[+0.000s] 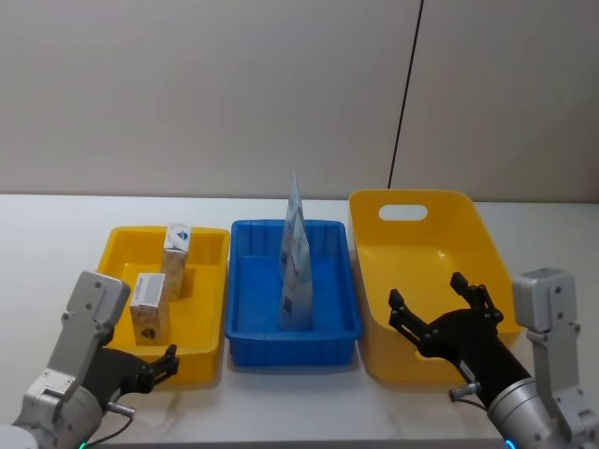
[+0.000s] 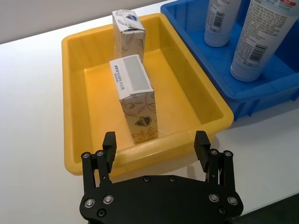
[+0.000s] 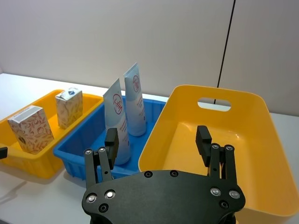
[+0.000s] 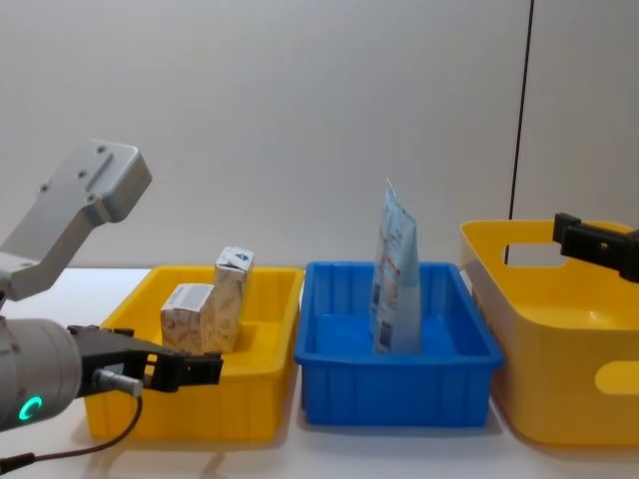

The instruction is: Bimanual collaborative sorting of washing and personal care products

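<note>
A large yellow plastic bin with a handle cut-out (image 1: 440, 234) sits at the robot's right, a blue plastic tray (image 1: 248, 299) in the middle, a shallow yellow plastic tray (image 1: 201, 299) at the left. 2 white-and-blue tubes (image 3: 134, 100) stand on their caps in the blue tray. 2 cream floral-print cartons (image 1: 175, 253) stand upright in the left tray, one behind the other. The left end effector (image 2: 155, 140), fingers apart, hovers just outside that tray's front wall; the front carton (image 2: 135, 107) lies straight ahead, long axis vertical, probably its pick. The right end effector (image 3: 156, 135), also spread, hangs over the large bin's front, well apart from the cartons.
</note>
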